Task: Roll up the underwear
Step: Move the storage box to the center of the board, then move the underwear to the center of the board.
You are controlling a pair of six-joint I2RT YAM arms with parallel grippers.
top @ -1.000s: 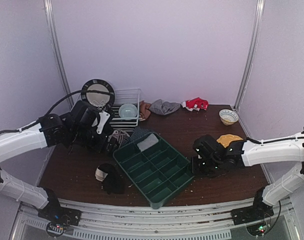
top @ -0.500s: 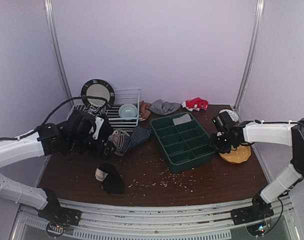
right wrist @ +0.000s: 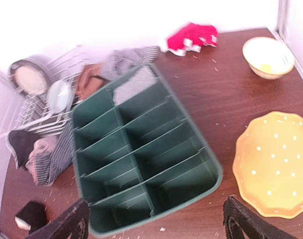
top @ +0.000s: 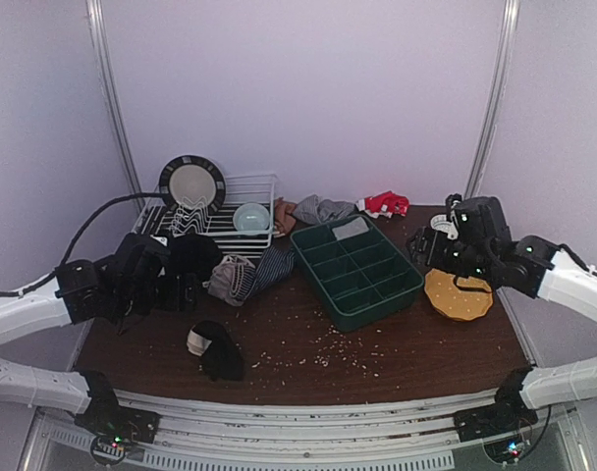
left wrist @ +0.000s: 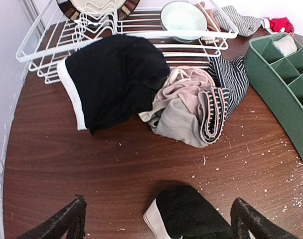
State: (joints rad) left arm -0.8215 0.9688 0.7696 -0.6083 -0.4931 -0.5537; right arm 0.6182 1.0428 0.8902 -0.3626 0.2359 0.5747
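- Brown wooden table [top: 308, 365]: crumbs lie scattered toward your near edge.
- Green plastic compartment tray [top: 372, 312]: within the last second it has gone from near-centre to the far side, slightly right of the middle. A light grey rolled piece [top: 353, 231] lies in its far corner cell.
- White wire dish rack [top: 262, 211]: far-left corner.
- Yellow dotted plate [top: 459, 294]: right edge, just beside the tray.
- Underwear heap, black piece [left wrist: 114, 74], beige-pink piece [left wrist: 179, 107], navy-striped piece [left wrist: 231, 82]: unrolled, against the rack's near side.
- Black bundle with a white band [top: 215, 348]: near-left, not yet rolled.
- Right gripper [right wrist: 156, 221]: fingers spread wide, empty, drawn back off the tray.
- Left gripper [left wrist: 159, 221]: fingers spread, empty, facing the heap.
- Reading: with the tray parked, you likely tackle the near-left black bundle next.
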